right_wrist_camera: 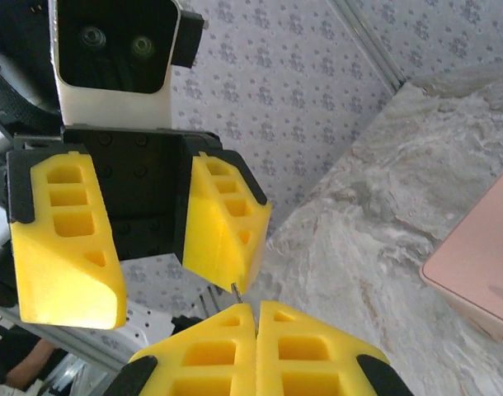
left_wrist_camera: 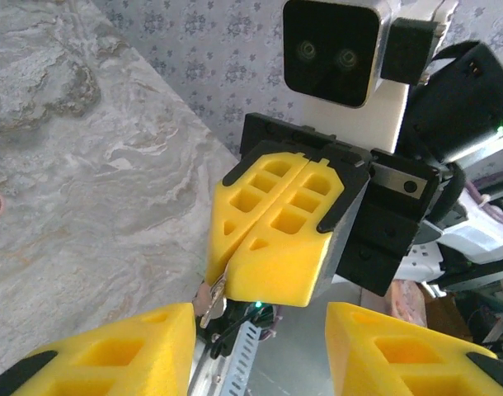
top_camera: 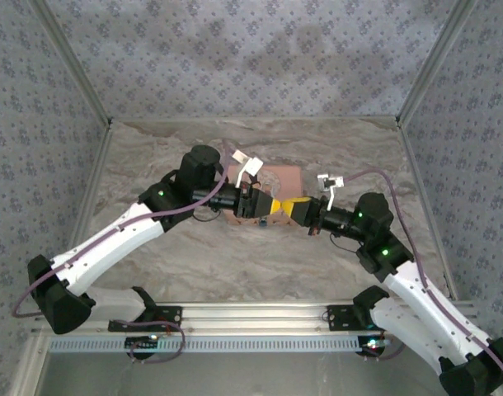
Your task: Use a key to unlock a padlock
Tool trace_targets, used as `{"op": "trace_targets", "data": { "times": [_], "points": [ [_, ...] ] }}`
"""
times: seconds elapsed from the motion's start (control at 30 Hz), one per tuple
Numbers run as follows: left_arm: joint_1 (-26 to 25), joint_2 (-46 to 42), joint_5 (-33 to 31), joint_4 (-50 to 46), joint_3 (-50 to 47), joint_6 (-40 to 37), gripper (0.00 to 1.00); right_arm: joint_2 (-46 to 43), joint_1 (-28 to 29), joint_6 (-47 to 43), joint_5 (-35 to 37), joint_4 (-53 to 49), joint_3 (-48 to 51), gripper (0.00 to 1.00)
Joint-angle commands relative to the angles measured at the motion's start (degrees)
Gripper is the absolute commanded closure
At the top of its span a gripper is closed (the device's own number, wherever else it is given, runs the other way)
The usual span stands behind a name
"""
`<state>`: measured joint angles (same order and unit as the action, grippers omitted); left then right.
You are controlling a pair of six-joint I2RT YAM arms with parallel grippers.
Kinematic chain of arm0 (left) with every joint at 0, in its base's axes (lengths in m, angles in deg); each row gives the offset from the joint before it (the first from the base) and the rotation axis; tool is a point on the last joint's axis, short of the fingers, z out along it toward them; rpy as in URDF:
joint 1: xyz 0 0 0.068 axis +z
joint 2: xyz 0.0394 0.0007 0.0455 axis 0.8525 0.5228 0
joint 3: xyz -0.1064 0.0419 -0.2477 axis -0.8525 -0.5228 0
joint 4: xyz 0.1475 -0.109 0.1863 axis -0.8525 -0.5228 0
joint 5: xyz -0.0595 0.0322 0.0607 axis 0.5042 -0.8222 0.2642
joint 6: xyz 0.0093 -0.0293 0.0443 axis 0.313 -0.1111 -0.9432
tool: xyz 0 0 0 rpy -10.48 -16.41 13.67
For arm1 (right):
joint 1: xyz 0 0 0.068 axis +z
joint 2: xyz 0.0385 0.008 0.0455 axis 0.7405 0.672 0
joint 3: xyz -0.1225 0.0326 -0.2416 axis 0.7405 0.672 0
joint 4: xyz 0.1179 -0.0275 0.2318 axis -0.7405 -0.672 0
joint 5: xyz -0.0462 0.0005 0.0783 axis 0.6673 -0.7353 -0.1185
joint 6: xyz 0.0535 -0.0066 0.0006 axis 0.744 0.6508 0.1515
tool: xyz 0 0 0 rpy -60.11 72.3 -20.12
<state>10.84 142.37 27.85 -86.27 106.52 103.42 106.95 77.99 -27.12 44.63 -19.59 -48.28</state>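
Top view: left gripper (top_camera: 269, 205) & right gripper (top_camera: 297, 208) meet tip to tip over the middle of the table (top_camera: 235, 256), over the near part of a pink box (top_camera: 278, 175). Left wrist: right's fingers are clamped on the key (left_wrist_camera: 208, 304), metal poking out below; left's pads are spread apart. Right wrist: key tip (right_wrist_camera: 234, 288) barely shows. Padlock can't be made out. Likely best: hold the pinch firm w/ key square to the lock.

No text, label, brand, number or sign can be read in any of the views.
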Motion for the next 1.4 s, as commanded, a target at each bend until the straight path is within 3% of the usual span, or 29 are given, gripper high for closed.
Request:
{"op": "trace_targets", "data": {
  "times": [0.0, 0.13, 0.4, 0.73, 0.77, 0.8, 0.93, 1.2, 1.37],
  "points": [
    [0.3, -0.6, 2.3, 4.7, -0.3, 1.8, 0.59, -0.7, 0.8, 3.7, 2.6, 7.9, 1.4, 1.0],
    [0.3, -0.2, 3.3, 7.1, -0.9, 2.8, 0.79, -1.0, 1.6, 3.7, 3.7, 8.4, 1.7, 1.0],
    [0.3, -0.1, 3.7, 7.8, -0.7, 2.6, 1.0, -0.7, 1.9, 3.5, 3.6, 8.5, 1.7, 1.0],
    [0.6, -1.1, 1.7, 6.6, -0.1, 0.9, 1.0, 0.0, 2.4, 0.5, 2.6, 3.1, 1.1, 1.0],
    [0.7, -1.1, 1.0, 6.3, -0.3, 0.9, 0.89, -0.2, 2.2, 0.1, 3.0, 2.4, 1.0, 1.0],
    [0.8, -1.2, -0.4, 5.6, -0.6, 0.9, 0.67, -0.5, 1.9, -0.2, 3.6, 1.5, 0.8, 1.0],
    [1.2, -2.5, -6.2, 4.4, -3.6, 1.1, 0.43, -1.7, -0.2, -2.4, 5.9, -3.7, -0.4, 1.0],
    [1.1, -3.6, -17.4, 4.5, -16.0, 3.2, 0.36, -2.1, -7.2, -8.2, 12.6, -13.5, -1.9, 1.0],
    [-0.5, -2.3, -23.0, 14.3, -26.0, 8.0, 0.28, 2.9, -11.4, -12.6, 17.1, -15.7, -3.0, 1.0]
  ]
}}
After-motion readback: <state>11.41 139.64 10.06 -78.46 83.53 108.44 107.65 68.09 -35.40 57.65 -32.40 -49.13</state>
